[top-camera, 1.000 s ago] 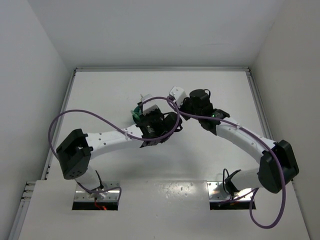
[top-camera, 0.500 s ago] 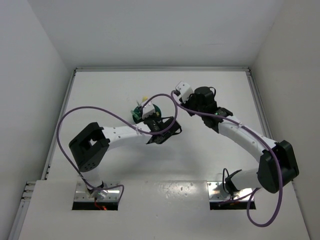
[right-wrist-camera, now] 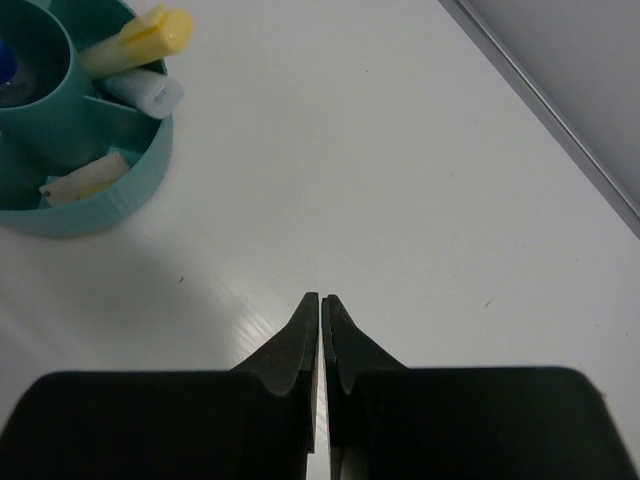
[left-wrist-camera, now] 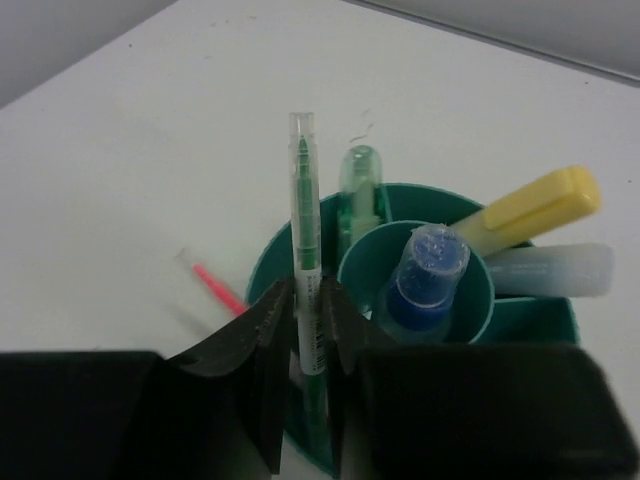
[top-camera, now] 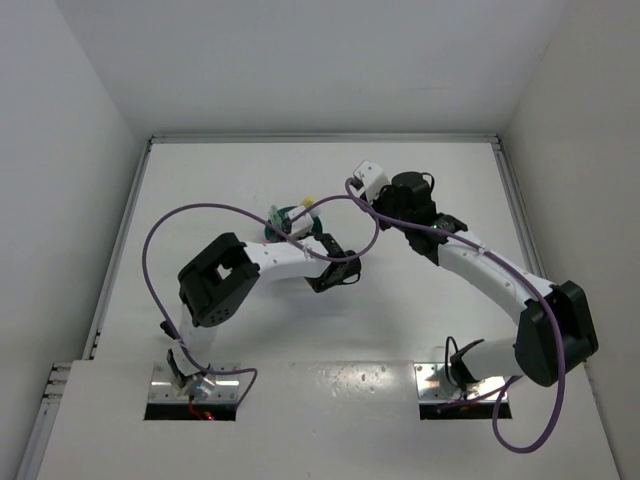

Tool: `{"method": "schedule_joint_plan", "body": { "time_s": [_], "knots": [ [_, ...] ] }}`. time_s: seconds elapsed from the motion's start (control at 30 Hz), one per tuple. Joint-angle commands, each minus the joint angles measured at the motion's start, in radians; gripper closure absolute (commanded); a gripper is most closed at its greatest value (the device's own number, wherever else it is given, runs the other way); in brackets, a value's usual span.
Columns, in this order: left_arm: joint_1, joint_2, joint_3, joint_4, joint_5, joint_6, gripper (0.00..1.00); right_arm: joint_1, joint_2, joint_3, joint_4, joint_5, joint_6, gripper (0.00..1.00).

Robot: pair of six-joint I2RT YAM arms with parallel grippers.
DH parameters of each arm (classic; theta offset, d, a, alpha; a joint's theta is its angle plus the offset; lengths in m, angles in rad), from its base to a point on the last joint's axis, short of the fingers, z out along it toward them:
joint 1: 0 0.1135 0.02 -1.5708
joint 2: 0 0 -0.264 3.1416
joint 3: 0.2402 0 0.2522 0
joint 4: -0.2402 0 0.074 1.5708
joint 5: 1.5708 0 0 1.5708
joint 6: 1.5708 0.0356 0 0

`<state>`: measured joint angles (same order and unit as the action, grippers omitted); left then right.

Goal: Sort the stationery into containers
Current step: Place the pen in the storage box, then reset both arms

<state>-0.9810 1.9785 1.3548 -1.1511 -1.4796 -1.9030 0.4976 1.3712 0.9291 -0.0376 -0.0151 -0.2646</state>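
While the left tool (left-wrist-camera: 305, 322) is opening to let go of the green pen (left-wrist-camera: 303, 200), the pen is standing near-upright, lower end inside an outer compartment of the tub (left-wrist-camera: 530, 312) beside the mint stick (left-wrist-camera: 362, 185), left of the closed right tool (right-wrist-camera: 320, 305).

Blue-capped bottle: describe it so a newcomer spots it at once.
Find the round teal tub in the left wrist view. Its central cup holds the clear blue-capped bottle. The yellow stick, pale stick and the green pen at the left pincer stand in outer compartments; only the bottle is central.
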Motion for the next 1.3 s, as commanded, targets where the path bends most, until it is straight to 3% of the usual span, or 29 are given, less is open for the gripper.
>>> {"method": "schedule_joint_plan", "body": {
  "time_s": [0.0, 0.1, 0.13, 0.27, 0.57, 0.67, 0.77, 0.8, 0.87, 0.9, 0.93, 0.97, 1.0, 1.03, 1.07, 1.1, 1.17, 1.27],
  "knots": [
    [-0.012, -0.03, 0.007, -0.148, -0.087, -0.332, 0.74, -0.007, -0.015, 0.001, 0.039, -0.02, 0.016, 0.97],
    [-0.012, -0.03, 0.017, -0.148, -0.087, -0.309, 0.68, -0.007, -0.015, 0.001, 0.039, -0.029, 0.016, 0.97],
    [-0.012, -0.043, 0.017, -0.148, -0.087, -0.309, 0.59, -0.007, -0.015, 0.001, 0.03, -0.029, 0.016, 0.97],
    [-0.012, -0.062, 0.017, -0.148, -0.096, -0.298, 0.47, -0.007, -0.015, 0.001, 0.03, -0.039, 0.016, 0.97],
    [-0.033, -0.185, 0.036, -0.148, -0.143, -0.225, 0.44, -0.016, -0.015, 0.001, 0.021, -0.057, 0.016, 0.97],
    [-0.064, -0.242, 0.046, -0.148, -0.166, -0.174, 0.44, -0.016, -0.015, 0.001, 0.01, -0.078, 0.016, 0.93],
    [-0.11, -0.32, 0.046, -0.148, -0.166, -0.125, 0.44, -0.016, -0.015, 0.001, 0.01, -0.1, 0.016, 0.75],
    [-0.136, -0.369, 0.032, -0.148, -0.166, -0.11, 0.44, -0.016, -0.015, 0.01, -0.002, -0.1, 0.016, 0.43],
    [-0.157, -0.426, 0.014, -0.148, -0.144, -0.036, 0.44, -0.016, -0.024, 0.01, -0.013, -0.131, 0.005, 0.0],
    [-0.157, -0.457, 0.014, -0.148, -0.127, 0.01, 0.27, -0.016, -0.033, 0.01, -0.004, -0.131, 0.014, 0.0],
    [-0.157, -0.522, 0.014, -0.148, -0.079, 0.11, 0.18, -0.016, -0.034, 0.01, -0.004, -0.131, 0.046, 0.0],
    [-0.133, -0.559, 0.014, -0.005, -0.036, 0.407, 0.01, -0.016, -0.034, 0.02, -0.004, -0.108, 0.07, 0.0],
    [-0.104, -0.602, 0.014, -0.004, 0.028, 0.41, 0.0, -0.016, -0.034, 0.02, -0.004, -0.108, 0.094, 0.0],
    [-0.069, -0.723, -0.073, 0.342, 0.12, 0.912, 0.0, -0.016, -0.034, 0.03, -0.004, -0.089, 0.117, 0.0],
    [-0.026, -0.794, -0.132, 0.482, 0.374, 1.078, 0.0, -0.016, -0.034, 0.03, -0.004, -0.074, 0.167, 0.0],
    [0.051, -0.867, -0.198, 0.698, 0.512, 1.296, 0.0, -0.016, -0.058, 0.008, 0.013, -0.06, 0.177, 0.0],
    [0.131, -1.042, -0.34, 0.787, 0.779, 1.389, 0.0, -0.016, -0.089, -0.016, 0.042, -0.04, 0.177, 0.0],
    [0.189, -1.124, -0.402, 0.824, 0.924, 1.487, 0.0, -0.016, -0.142, -0.035, 0.051, 0.012, 0.206, 0.0]
  ]
}}
